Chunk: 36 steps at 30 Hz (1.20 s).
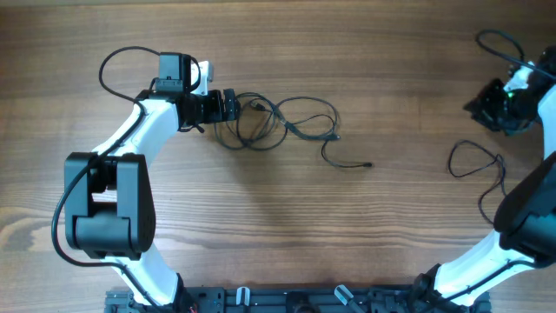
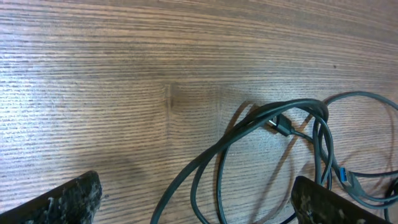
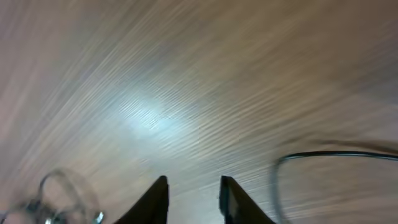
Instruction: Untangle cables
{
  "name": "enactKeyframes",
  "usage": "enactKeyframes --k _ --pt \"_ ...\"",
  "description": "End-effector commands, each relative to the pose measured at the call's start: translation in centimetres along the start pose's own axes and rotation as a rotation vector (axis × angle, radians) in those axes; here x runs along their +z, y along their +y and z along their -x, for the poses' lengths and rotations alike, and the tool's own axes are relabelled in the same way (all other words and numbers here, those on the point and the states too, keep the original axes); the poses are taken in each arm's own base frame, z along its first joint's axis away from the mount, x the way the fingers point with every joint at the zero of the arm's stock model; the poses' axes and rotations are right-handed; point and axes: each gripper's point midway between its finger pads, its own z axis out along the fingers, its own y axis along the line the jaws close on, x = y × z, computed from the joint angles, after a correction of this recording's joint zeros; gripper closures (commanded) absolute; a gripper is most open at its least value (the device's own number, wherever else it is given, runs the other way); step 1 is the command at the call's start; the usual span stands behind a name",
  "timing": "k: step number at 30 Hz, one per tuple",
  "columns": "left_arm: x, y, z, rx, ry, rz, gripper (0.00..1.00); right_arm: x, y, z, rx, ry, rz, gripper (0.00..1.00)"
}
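Observation:
A tangle of thin black cables (image 1: 274, 120) lies left of the table's middle, with one plug end trailing off to the right (image 1: 368, 164). My left gripper (image 1: 229, 106) is at the tangle's left edge. In the left wrist view its fingers (image 2: 196, 193) are wide open with cable loops (image 2: 280, 121) on the table between and beyond them. A separate thin cable (image 1: 479, 165) lies at the right. My right gripper (image 1: 495, 109) is above it near the right edge, open and empty (image 3: 193, 190). A cable (image 3: 336, 154) curves beside it, and a silvery-tipped end (image 3: 96, 216) shows at the lower left.
The wooden table (image 1: 347, 235) carries nothing else. The left arm's thicker black cable (image 1: 117, 61) loops at the upper left, and the right arm's (image 1: 497, 42) at the upper right. The arm bases stand at the front edge.

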Motion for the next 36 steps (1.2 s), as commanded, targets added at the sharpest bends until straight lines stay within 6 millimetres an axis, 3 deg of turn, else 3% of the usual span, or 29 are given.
enactKeyframes --k 1,3,5,12,14,16,17,18,20,24,28,36 --pt "0.5 0.0 -0.4 -0.003 0.013 -0.001 0.0 1.1 3.6 -2.3 -0.106 0.081 0.119 0.66" --pt "0.5 0.0 -0.3 -0.002 0.01 -0.002 0.03 2.0 4.7 -3.4 -0.136 0.108 0.121 0.65" --pt "0.5 0.0 -0.3 -0.002 0.01 -0.002 0.13 2.7 5.8 -4.2 -0.168 0.122 0.126 0.64" --pt "0.5 0.0 -0.3 -0.001 0.008 -0.002 0.22 5.6 10.7 -7.9 -0.293 0.171 0.151 0.53" --pt "0.5 0.0 -0.3 -0.001 0.007 -0.002 0.11 6.4 12.1 -9.1 -0.308 0.178 0.159 0.51" --pt "0.5 0.0 -0.3 -0.001 0.007 -0.002 0.11 7.1 13.7 -10.2 -0.325 0.185 0.17 0.51" --pt "0.5 0.0 -0.3 0.0 0.007 -0.002 0.19 7.5 14.5 -10.8 -0.343 0.186 0.178 0.51" --pt "0.5 0.0 -0.3 0.0 0.007 -0.002 0.33 7.9 15.3 -11.4 -0.358 0.186 0.185 0.51" --pt "0.5 0.0 -0.3 0.0 0.007 -0.002 0.44 8.5 17.1 -12.6 -0.4 0.181 0.205 0.5" --pt "0.5 0.0 -0.2 0.001 0.004 -0.003 0.45 10.2 20.3 -14.9 -0.485 0.139 0.22 0.5" --pt "0.5 0.0 -0.2 0.001 0.003 -0.003 0.51 11.9 21.4 -16.4 -0.511 0.06 0.116 0.48" --pt "0.5 0.0 -0.2 0.001 0.003 -0.003 0.48 13.8 22.4 -17.6 -0.625 -0.082 -0.035 0.46"
